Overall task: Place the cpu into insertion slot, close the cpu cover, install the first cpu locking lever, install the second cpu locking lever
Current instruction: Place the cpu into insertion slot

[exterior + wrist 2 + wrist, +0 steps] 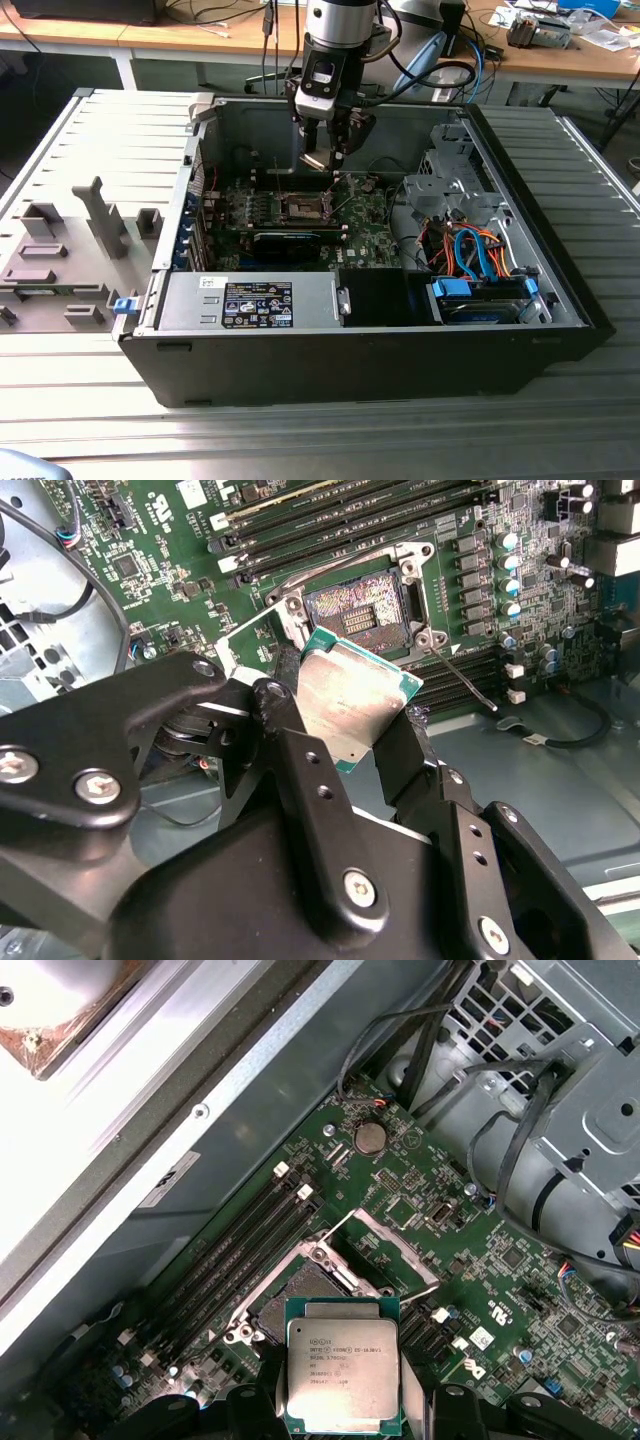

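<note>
The black two-fingered gripper [328,155] hangs above the square dark insertion slot with its brownish pin field and silvery metal rim [305,207], inside the open black metal computer case [350,370]. Its jaws are about half open, gripping the cpu, a small flat square chip with a dull silver-grey metal top and a green edge [350,705], with one black finger [300,760] pressed on each of two opposite sides. In the second wrist view the chip sits tilted, clear of the slot [362,608] and not touching it, with one corner nearest the slot's rim. In the first wrist view the chip [343,1375] lies just beside the slot [300,1295], and the slot's recess is bare. The cpu cover, a thin square silvery metal frame plate with a large window [398,1248], stands swung up at the slot's far edge, away from the chip. A thin silvery wire lever [465,683] angles out from one corner of the slot. Long black memory slots [240,1250] run alongside the slot on the large green circuit board [480,1260].
</note>
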### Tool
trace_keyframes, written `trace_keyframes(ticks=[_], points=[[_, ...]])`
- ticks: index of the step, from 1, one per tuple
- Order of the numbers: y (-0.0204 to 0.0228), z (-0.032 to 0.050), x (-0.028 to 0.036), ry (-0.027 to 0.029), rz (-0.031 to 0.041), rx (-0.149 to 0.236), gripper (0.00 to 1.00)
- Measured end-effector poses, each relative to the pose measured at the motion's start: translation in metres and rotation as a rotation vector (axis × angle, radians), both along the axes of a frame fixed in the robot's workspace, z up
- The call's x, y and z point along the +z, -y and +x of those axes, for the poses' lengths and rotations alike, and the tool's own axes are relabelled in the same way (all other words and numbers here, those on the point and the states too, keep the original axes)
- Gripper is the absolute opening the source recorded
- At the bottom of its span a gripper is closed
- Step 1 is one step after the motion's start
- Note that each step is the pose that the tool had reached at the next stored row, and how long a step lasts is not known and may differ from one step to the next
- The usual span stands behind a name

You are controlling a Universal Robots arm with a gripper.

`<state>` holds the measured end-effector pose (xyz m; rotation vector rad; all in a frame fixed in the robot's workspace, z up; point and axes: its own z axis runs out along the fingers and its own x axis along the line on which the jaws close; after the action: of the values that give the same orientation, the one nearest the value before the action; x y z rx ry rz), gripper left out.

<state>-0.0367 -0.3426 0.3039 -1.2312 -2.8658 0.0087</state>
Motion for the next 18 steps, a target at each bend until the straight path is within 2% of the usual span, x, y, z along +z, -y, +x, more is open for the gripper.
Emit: trace_keyframes(ticks=[18], points=[[0.0000,0.0000,0.0000,0.0000,-0.0006,-0.012,0.55]])
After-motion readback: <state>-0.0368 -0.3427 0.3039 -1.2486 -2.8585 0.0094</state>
